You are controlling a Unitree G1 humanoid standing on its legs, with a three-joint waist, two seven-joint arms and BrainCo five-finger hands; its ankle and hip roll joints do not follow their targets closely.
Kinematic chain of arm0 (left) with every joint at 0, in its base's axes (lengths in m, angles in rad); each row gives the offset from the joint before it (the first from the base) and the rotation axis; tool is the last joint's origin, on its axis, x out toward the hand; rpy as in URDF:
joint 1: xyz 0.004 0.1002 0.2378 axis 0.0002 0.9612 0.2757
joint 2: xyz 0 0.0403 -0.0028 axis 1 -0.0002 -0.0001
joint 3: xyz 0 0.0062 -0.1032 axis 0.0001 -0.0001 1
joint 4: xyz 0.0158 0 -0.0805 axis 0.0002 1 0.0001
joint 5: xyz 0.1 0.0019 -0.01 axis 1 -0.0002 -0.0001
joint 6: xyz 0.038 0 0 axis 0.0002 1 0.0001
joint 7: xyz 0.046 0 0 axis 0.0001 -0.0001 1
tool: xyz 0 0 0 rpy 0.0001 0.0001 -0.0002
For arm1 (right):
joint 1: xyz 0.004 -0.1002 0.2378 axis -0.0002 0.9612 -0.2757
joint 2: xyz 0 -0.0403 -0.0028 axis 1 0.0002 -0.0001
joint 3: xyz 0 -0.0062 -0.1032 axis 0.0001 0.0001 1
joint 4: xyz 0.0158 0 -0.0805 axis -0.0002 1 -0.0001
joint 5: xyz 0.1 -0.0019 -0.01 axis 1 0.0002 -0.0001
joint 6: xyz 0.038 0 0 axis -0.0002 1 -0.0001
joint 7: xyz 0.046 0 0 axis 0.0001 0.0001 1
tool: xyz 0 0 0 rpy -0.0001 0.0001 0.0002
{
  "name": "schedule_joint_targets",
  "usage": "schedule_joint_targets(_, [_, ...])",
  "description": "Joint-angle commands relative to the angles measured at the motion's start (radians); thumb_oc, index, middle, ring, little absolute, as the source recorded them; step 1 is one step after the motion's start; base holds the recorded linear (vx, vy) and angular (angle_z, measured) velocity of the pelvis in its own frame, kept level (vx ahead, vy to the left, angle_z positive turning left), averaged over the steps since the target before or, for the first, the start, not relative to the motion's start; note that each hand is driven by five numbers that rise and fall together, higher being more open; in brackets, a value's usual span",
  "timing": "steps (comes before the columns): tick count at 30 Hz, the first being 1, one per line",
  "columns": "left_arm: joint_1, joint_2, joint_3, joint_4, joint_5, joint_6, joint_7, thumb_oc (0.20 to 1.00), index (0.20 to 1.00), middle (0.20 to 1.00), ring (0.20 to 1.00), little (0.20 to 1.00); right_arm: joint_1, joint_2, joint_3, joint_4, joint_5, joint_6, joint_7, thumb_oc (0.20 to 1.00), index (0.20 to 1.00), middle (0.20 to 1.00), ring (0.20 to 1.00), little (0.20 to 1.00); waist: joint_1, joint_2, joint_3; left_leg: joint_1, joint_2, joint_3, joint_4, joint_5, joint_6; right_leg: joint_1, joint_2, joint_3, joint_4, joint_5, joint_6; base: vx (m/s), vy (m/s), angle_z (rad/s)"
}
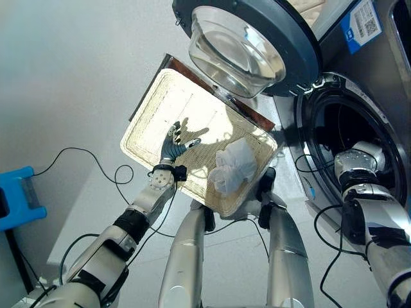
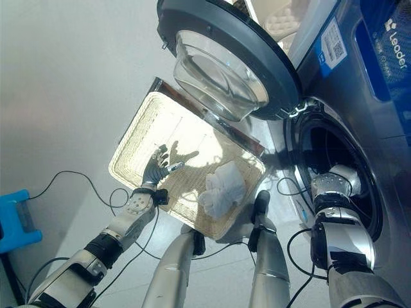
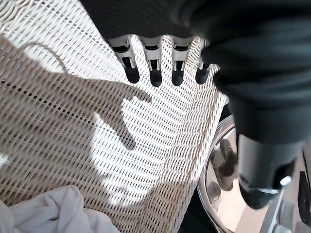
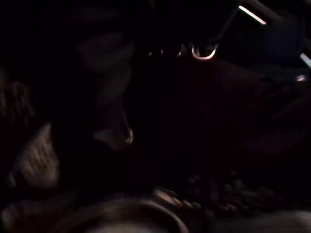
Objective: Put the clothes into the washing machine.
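A crumpled white cloth (image 1: 234, 165) lies in the near right corner of a shallow cream wicker basket (image 1: 186, 102). My left hand (image 1: 174, 144) hovers open over the basket's bare weave, a little left of the cloth, and holds nothing. In the left wrist view its straight fingers (image 3: 154, 73) cast a shadow on the wicker, with the cloth (image 3: 53, 211) at the edge. The washing machine's drum opening (image 1: 340, 125) gapes dark on the right, its round glass door (image 1: 247, 38) swung open beyond the basket. My right arm (image 1: 358, 173) reaches into the drum, where the hand is hidden in darkness.
The open door hangs beyond the basket's far right edge. A blue box (image 1: 16, 196) sits on the grey floor at the far left. The machine's front panel (image 1: 379, 38) rises behind the drum on the right.
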State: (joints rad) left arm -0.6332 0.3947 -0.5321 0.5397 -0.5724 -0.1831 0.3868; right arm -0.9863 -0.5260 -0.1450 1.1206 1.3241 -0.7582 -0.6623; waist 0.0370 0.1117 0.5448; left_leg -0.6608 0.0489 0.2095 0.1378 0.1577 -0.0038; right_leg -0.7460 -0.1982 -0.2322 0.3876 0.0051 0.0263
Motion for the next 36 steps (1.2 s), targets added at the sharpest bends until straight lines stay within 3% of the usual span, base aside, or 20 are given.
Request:
schedule_joint_targets(1, [-0.035, -0.049, 0.009, 0.015, -0.011, -0.033, 0.002, 1.0, 1.0, 1.0, 1.0, 1.0, -0.031, -0.095, 0.064, 0.009, -0.13, 0.057, -0.047, 1.0, 1.0, 1.0, 1.0, 1.0, -0.013, 0.05, -0.025, -0.001, -0.048, 0.027, 0.098, -0.154, -0.055, 0.002, -0.003, -0.056, 0.036, -0.01, 0.096, 0.0, 0.0, 0.0])
schedule_joint_targets(9, [-0.047, -0.042, 0.01, 0.031, -0.016, -0.026, -0.017, 1.0, 1.0, 1.0, 1.0, 1.0, -0.047, -0.083, 0.094, 0.041, -0.2, 0.139, -0.098, 1.0, 1.0, 1.0, 1.0, 1.0, -0.005, 0.05, -0.025, -0.004, -0.05, 0.025, 0.099, -0.157, -0.05, -0.001, -0.002, -0.061, 0.043, -0.013, 0.095, 0.0, 0.0, 0.0])
schedule_joint_targets(11, [-0.048, -0.047, 0.007, 0.035, -0.001, -0.021, -0.017, 1.0, 1.0, 1.0, 1.0, 1.0, -0.049, -0.081, 0.101, 0.057, -0.267, 0.195, -0.141, 1.0, 1.0, 1.0, 1.0, 1.0, -0.004, 0.05, -0.025, -0.009, -0.05, 0.024, 0.102, -0.158, -0.049, -0.004, -0.002, -0.062, 0.045, -0.013, 0.095, 0.0, 0.0, 0.0])
schedule_joint_targets(13, [-0.058, -0.044, -0.004, 0.045, 0.07, -0.012, -0.023, 1.0, 1.0, 1.0, 1.0, 1.0, -0.063, -0.088, 0.131, 0.083, -0.373, 0.3, -0.196, 1.0, 1.0, 1.0, 1.0, 1.0, 0.001, 0.052, -0.025, -0.016, -0.05, 0.022, 0.106, -0.158, -0.047, -0.011, -0.004, -0.064, 0.05, -0.012, 0.096, 0.0, 0.0, 0.0])
schedule_joint_targets(14, [-0.059, -0.043, -0.007, 0.047, 0.08, -0.011, -0.023, 1.0, 1.0, 1.0, 1.0, 1.0, -0.063, -0.091, 0.135, 0.085, -0.381, 0.311, -0.201, 1.0, 1.0, 1.0, 1.0, 1.0, 0.001, 0.053, -0.025, -0.016, -0.05, 0.022, 0.106, -0.158, -0.047, -0.011, -0.004, -0.064, 0.05, -0.012, 0.096, 0.0, 0.0, 0.0])
schedule_joint_targets(15, [-0.066, -0.032, -0.021, 0.052, 0.13, -0.001, -0.019, 1.0, 1.0, 1.0, 1.0, 1.0, -0.064, -0.099, 0.161, 0.098, -0.438, 0.388, -0.198, 1.0, 1.0, 1.0, 1.0, 1.0, 0.002, 0.053, -0.025, -0.017, -0.05, 0.023, 0.108, -0.157, -0.047, -0.012, -0.005, -0.065, 0.051, -0.011, 0.095, 0.0, 0.0, 0.0])
schedule_joint_targets(17, [-0.07, -0.025, -0.027, 0.055, 0.167, 0.002, -0.012, 1.0, 1.0, 1.0, 1.0, 1.0, -0.066, -0.103, 0.174, 0.102, -0.47, 0.436, -0.204, 1.0, 1.0, 1.0, 1.0, 1.0, 0.002, 0.054, -0.025, -0.017, -0.05, 0.023, 0.108, -0.157, -0.047, -0.014, -0.004, -0.065, 0.052, -0.012, 0.095, 0.0, 0.0, 0.0])
schedule_joint_targets(18, [-0.078, -0.006, -0.037, 0.062, 0.231, 0.016, 0.005, 1.0, 1.0, 1.0, 1.0, 1.0, -0.052, -0.106, 0.202, 0.112, -0.54, 0.522, -0.205, 1.0, 1.0, 1.0, 1.0, 1.0, 0.001, 0.053, -0.025, -0.02, -0.048, 0.025, 0.112, -0.157, -0.047, -0.015, -0.004, -0.065, 0.055, -0.014, 0.095, 0.0, 0.0, 0.0])
schedule_joint_targets(20, [-0.087, 0.021, -0.05, 0.067, 0.326, 0.039, 0.021, 1.0, 1.0, 1.0, 1.0, 1.0, -0.029, -0.104, 0.231, 0.112, -0.586, 0.606, -0.215, 1.0, 1.0, 1.0, 1.0, 1.0, -0.002, 0.052, -0.025, -0.025, -0.044, 0.03, 0.116, -0.157, -0.046, -0.022, -0.004, -0.063, 0.058, -0.014, 0.094, 0.0, 0.0, 0.0])
schedule_joint_targets(24, [-0.102, 0.064, -0.076, 0.068, 0.45, 0.074, 0.052, 1.0, 1.0, 1.0, 1.0, 1.0, 0.007, -0.095, 0.254, 0.125, -0.665, 0.703, -0.219, 1.0, 1.0, 1.0, 1.0, 1.0, -0.004, 0.052, -0.025, -0.028, -0.041, 0.034, 0.117, -0.157, -0.046, -0.024, -0.002, -0.06, 0.055, -0.015, 0.095, 0.0, 0.009, 0.0])
schedule_joint_targets(25, [-0.109, 0.082, -0.094, 0.073, 0.535, 0.088, 0.068, 1.0, 1.0, 1.0, 1.0, 1.0, 0.016, -0.093, 0.276, 0.147, -0.725, 0.76, -0.215, 1.0, 1.0, 1.0, 1.0, 1.0, -0.003, 0.057, -0.025, -0.029, -0.038, 0.037, 0.117, -0.157, -0.047, -0.027, -0.003, -0.058, 0.055, -0.016, 0.096, 0.0, 0.039, -0.01])
schedule_joint_targets(27, [-0.123, 0.1, -0.119, 0.076, 0.632, 0.104, 0.103, 1.0, 1.0, 1.0, 1.0, 1.0, 0.016, -0.098, 0.305, 0.173, -0.817, 0.811, -0.224, 1.0, 1.0, 1.0, 1.0, 1.0, -0.002, 0.065, -0.025, -0.032, -0.037, 0.04, 0.119, -0.158, -0.047, -0.032, -0.005, -0.056, 0.057, -0.018, 0.097, 0.0, 0.023, -0.01])
schedule_joint_targets(32, [-0.126, 0.105, -0.124, 0.076, 0.653, 0.108, 0.108, 1.0, 1.0, 1.0, 1.0, 1.0, 0.017, -0.098, 0.311, 0.175, -0.838, 0.825, -0.231, 1.0, 1.0, 1.0, 1.0, 1.0, -0.002, 0.066, -0.025, -0.033, -0.036, 0.041, 0.119, -0.159, -0.047, -0.034, -0.006, -0.056, 0.058, -0.018, 0.098, 0.0, 0.007, 0.0])
schedule_joint_targets(33, [-0.133, 0.126, -0.149, 0.086, 0.69, 0.109, 0.122, 1.0, 1.0, 1.0, 1.0, 1.0, 0.034, -0.1, 0.334, 0.198, -0.872, 0.869, -0.292, 1.0, 1.0, 1.0, 1.0, 1.0, -0.004, 0.073, -0.025, -0.028, -0.036, 0.045, 0.11, -0.155, -0.05, -0.031, -0.002, -0.051, 0.049, -0.018, 0.1, 0.0, 0.06, -0.01])
schedule_joint_targets(35, [-0.122, 0.134, -0.153, 0.088, 0.709, 0.109, 0.135, 1.0, 1.0, 1.0, 1.0, 1.0, 0.074, -0.086, 0.28, 0.207, -0.749, 0.793, -0.379, 1.0, 1.0, 1.0, 1.0, 1.0, -0.01, 0.08, -0.025, -0.026, -0.033, 0.05, 0.101, -0.157, -0.052, -0.034, 0.003, -0.044, 0.046, -0.021, 0.105, 0.0, 0.067, -0.03])
schedule_joint_targets(36, [-0.122, 0.134, -0.153, 0.088, 0.709, 0.109, 0.135, 1.0, 1.0, 1.0, 1.0, 1.0, 0.074, -0.086, 0.28, 0.207, -0.749, 0.793, -0.379, 1.0, 1.0, 1.0, 1.0, 1.0, -0.01, 0.08, -0.025, -0.026, -0.033, 0.05, 0.101, -0.157, -0.052, -0.034, 0.003, -0.044, 0.046, -0.021, 0.105, 0.0, 0.055, -0.05])
